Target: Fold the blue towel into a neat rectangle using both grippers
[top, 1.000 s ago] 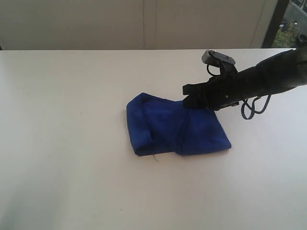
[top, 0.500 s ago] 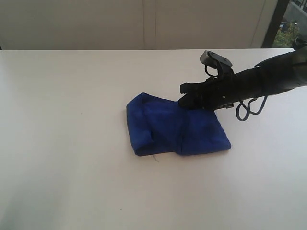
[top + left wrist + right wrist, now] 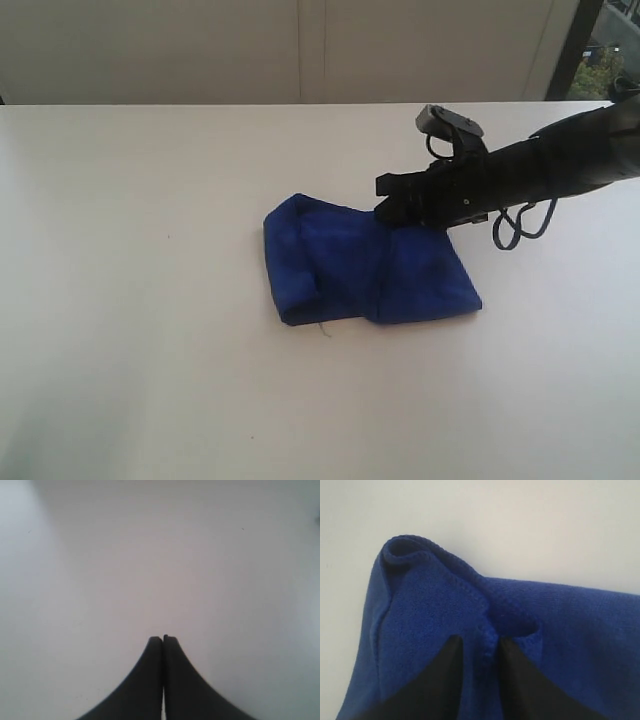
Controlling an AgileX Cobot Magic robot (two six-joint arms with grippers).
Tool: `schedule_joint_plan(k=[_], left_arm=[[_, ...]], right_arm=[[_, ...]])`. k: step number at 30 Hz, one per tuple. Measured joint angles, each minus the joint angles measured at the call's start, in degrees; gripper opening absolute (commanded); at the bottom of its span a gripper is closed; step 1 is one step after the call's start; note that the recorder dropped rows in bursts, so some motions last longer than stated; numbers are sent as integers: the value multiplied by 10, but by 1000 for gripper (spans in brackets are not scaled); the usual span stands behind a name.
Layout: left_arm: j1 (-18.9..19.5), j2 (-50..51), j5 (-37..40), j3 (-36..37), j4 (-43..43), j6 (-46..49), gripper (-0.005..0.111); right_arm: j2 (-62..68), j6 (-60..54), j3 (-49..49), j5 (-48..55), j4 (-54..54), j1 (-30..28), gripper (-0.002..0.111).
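Note:
The blue towel [image 3: 370, 270] lies folded and rumpled on the white table [image 3: 150, 330], with a loose thread at its near edge. My right gripper [image 3: 385, 210] reaches in from the right and rests on the towel's far edge. In the right wrist view the towel [image 3: 430, 610] fills the lower part of the frame. There the right gripper [image 3: 481, 639] stands open, its two black fingers either side of a raised hemmed fold. My left gripper [image 3: 163, 638] is shut and empty over bare table. It does not show in the exterior view.
A pale wall [image 3: 300, 50] runs behind the table's far edge, with a dark window frame [image 3: 570, 50] at the back right. A black cable loop [image 3: 515, 225] hangs under the right arm.
My right arm has shifted slightly left along the towel's far edge. The towel keeps the same shape and place.

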Motion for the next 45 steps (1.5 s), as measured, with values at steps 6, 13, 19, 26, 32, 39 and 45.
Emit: schedule_joint_plan(k=[6,13,19,26,32,39,45], left_arm=[[0,0,0,0,0,0,0],[0,0,0,0,0,0,0],[0,0,0,0,0,0,0],[0,0,0,0,0,0,0],[0,0,0,0,0,0,0],[0,0,0,0,0,0,0],[0,0,0,0,0,0,0]], right_arm=[[2,0,0,-13,-9,0,24],[5,0,0,-15,0,0,0],[-14,-47,0,-2,3,0,0],[-79,-19,0,4,-133,0,0],[-99,52,0,-3,-240,0,0],[-99,66,0,-11,-261,0,0],[-99,69,0,-13,-263,0,0]])
